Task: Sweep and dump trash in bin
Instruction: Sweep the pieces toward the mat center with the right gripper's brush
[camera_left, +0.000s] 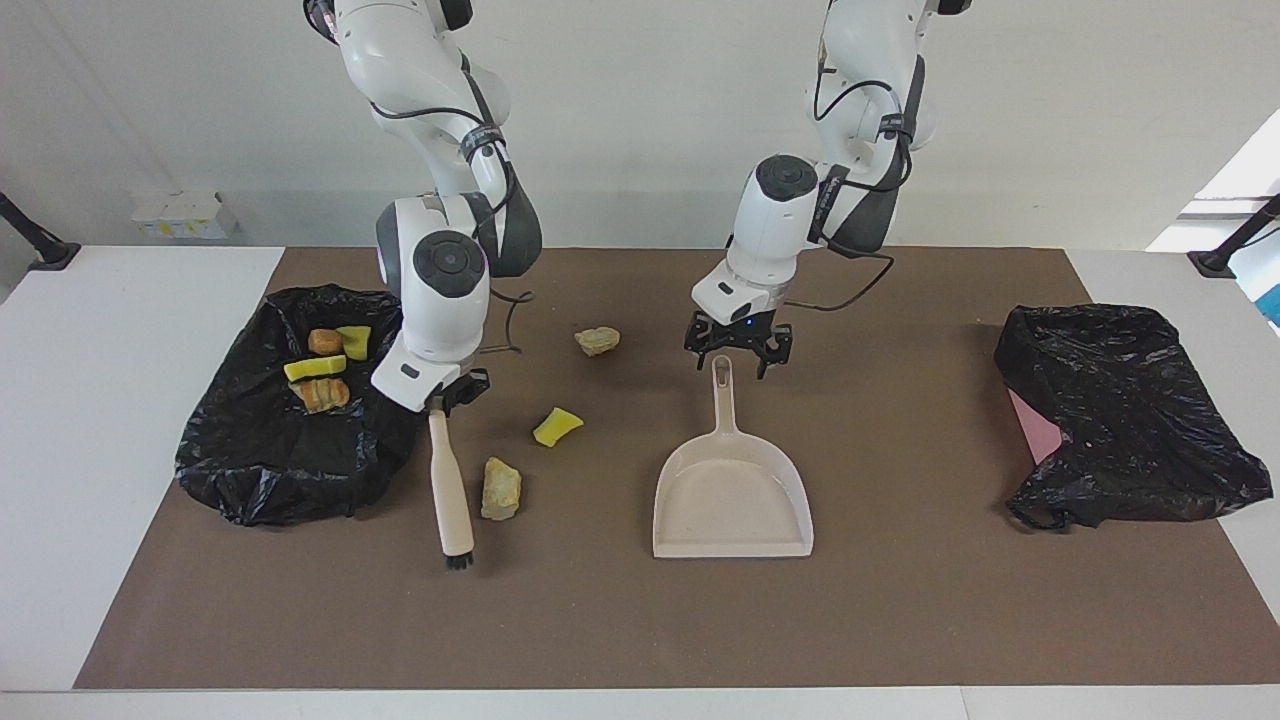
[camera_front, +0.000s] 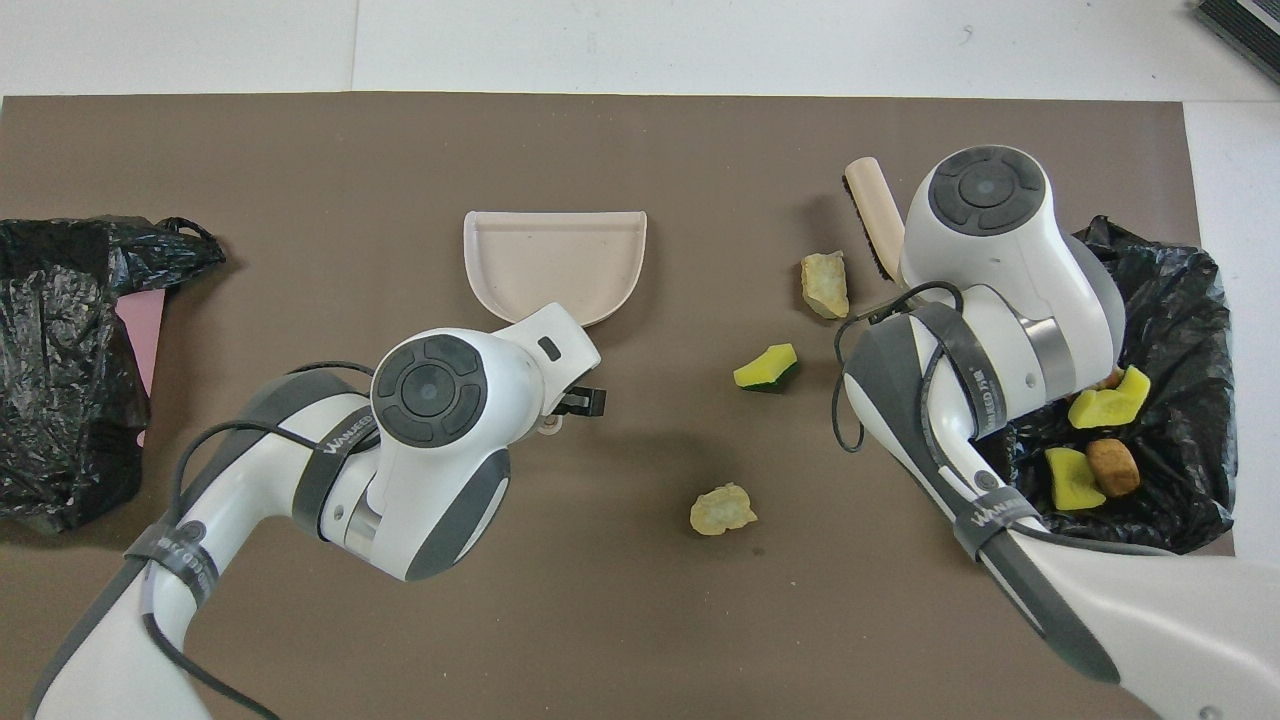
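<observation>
On the worktop, three light, loose trash lumps (camera_left: 501, 488) lay beside the brush (camera_left: 450, 484) pinched by the right gripper (camera_left: 447, 394); left gripper (camera_left: 738, 352) spread over the dustpan (camera_left: 732, 495) handle.

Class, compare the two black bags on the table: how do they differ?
The bag at the right arm's end lies open upward and holds four trash lumps; the bag at the left arm's end is slumped on its side, showing no trash, only something pink. Both are crinkled black plastic on the brown mat.
</observation>
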